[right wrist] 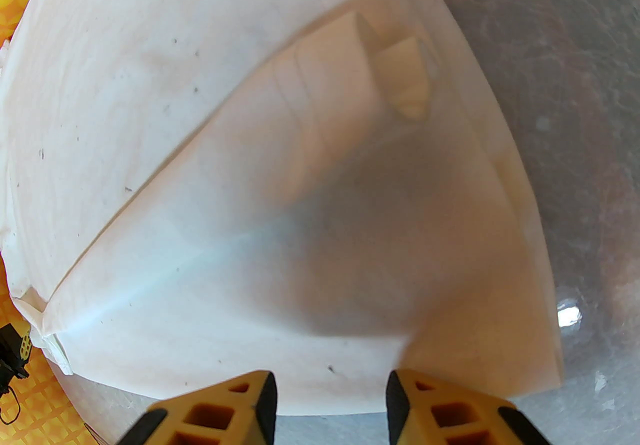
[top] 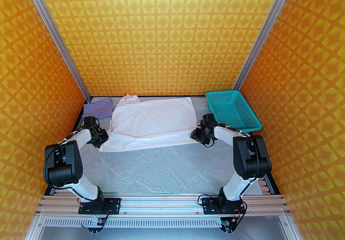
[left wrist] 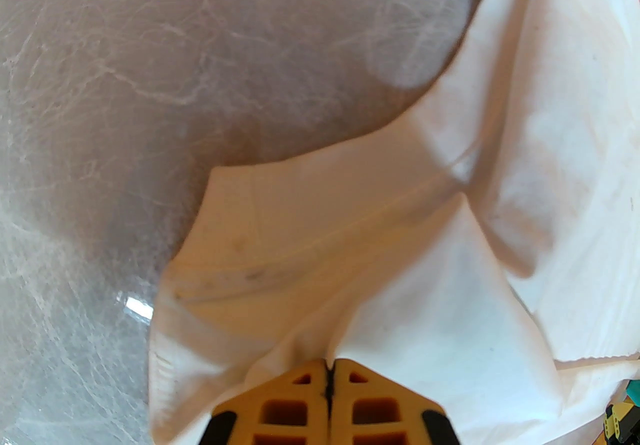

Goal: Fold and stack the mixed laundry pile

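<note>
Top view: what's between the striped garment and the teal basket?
The white cloth, spread over most of the stretch from the striped garment; then a narrow strip of bare table before the basket. Shows in the top view.

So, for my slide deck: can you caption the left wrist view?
Left gripper shut on a bunched fold of the white cloth, grey table beyond.
</note>
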Controlling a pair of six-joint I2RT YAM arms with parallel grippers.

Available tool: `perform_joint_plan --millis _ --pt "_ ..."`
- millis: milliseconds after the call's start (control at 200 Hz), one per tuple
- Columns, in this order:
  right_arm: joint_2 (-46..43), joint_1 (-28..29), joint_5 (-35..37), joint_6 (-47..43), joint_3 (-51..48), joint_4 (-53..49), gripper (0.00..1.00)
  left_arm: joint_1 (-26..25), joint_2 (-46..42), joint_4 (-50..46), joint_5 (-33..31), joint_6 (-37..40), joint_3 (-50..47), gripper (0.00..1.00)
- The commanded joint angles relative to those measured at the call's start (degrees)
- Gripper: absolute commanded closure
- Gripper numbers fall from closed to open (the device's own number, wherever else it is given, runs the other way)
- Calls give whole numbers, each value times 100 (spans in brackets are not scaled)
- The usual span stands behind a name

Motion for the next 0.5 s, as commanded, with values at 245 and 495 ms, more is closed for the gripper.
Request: perform_joint_plan --millis 245,495 --pt "-32 -12 15 -99 228 -202 59 -19 -453 211 941 -640 368 100" --pt "12 -12 59 -101 569 -324 59 -22 -217 1160 1669 -1743 500 100"
